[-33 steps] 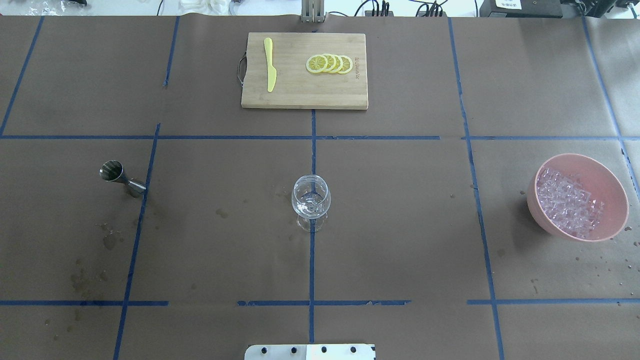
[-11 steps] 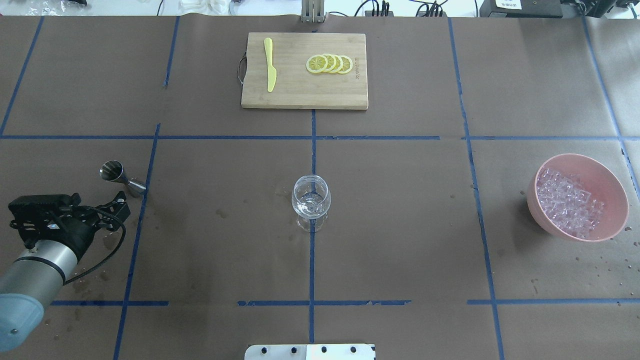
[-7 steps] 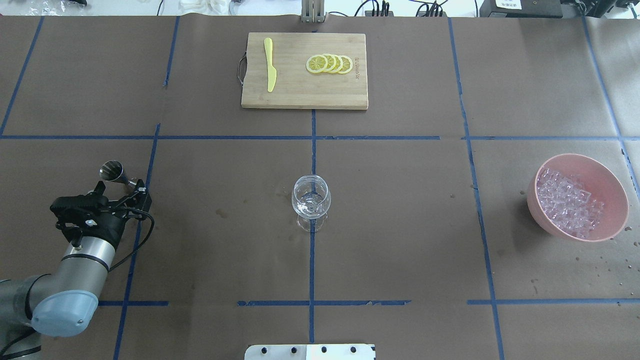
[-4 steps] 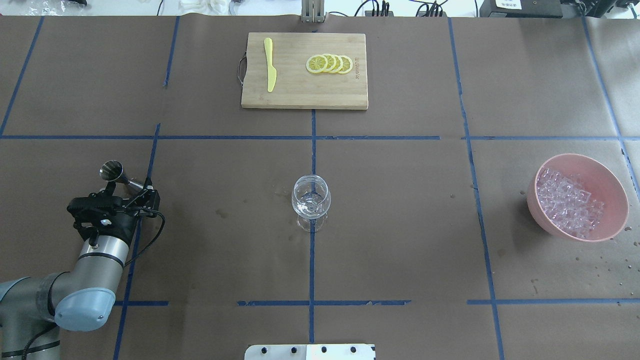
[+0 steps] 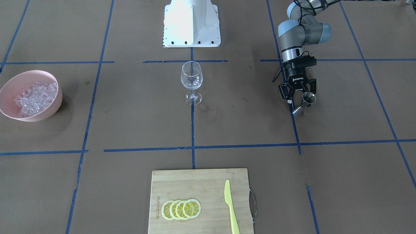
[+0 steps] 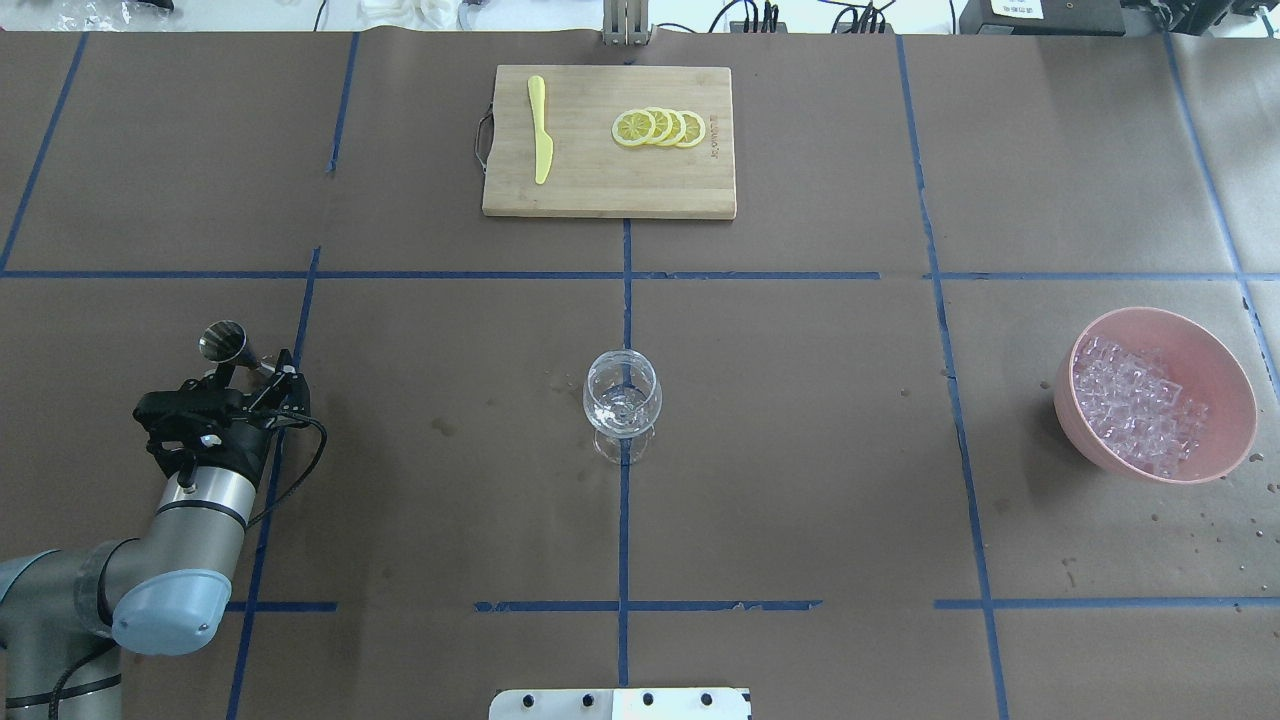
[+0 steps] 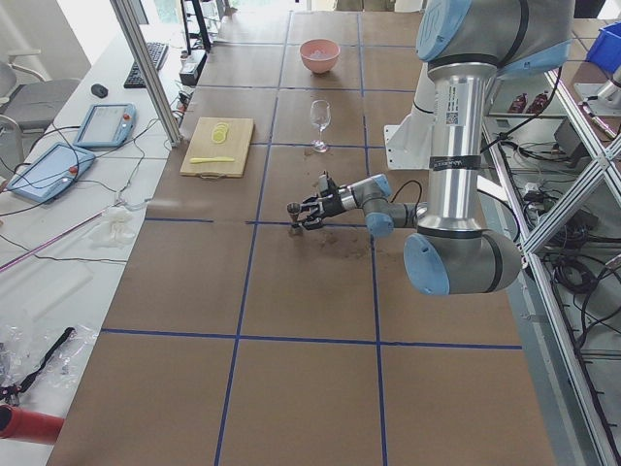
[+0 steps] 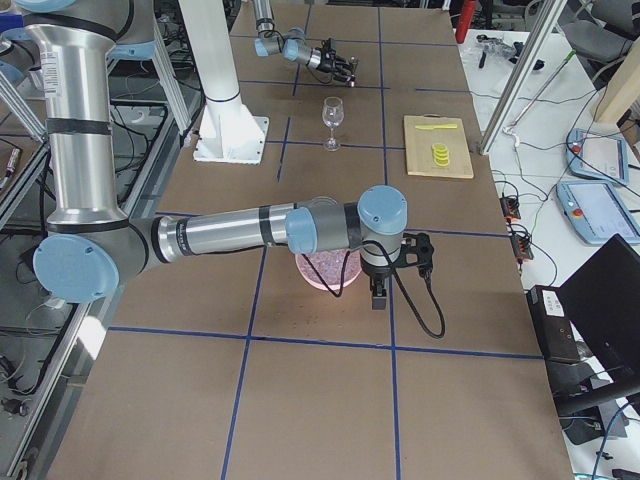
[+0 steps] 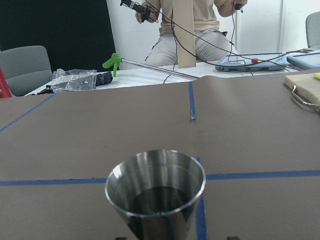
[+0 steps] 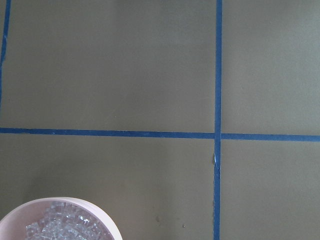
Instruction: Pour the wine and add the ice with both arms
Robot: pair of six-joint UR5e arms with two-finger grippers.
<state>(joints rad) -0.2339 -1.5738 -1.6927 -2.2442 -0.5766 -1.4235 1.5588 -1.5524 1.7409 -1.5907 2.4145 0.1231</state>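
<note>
A steel jigger [image 5: 304,102] stands on the brown paper at my left and holds dark liquid in the left wrist view [image 9: 155,192]. My left gripper [image 5: 300,97] is open, low over the table, with its fingers on either side of the jigger [image 6: 228,343]. An empty wine glass [image 6: 622,396] stands at the table's middle [image 5: 191,76]. A pink bowl [image 6: 1222,372] at my right holds the ice [image 6: 1135,405]. My right gripper [image 8: 379,294] hangs by the bowl in the exterior right view only, and it is open.
A bamboo cutting board [image 6: 600,190] at the far middle carries several lemon slices [image 6: 659,127] and a yellow plastic knife [image 6: 540,128]. The white pedestal [image 5: 191,22] stands at my edge. Blue tape lines cross the paper. Wet spots lie near the jigger and bowl.
My left arm has come in from the left and moved forward until its open fingers flank the jigger. The jigger, glass and bowl have not moved.
</note>
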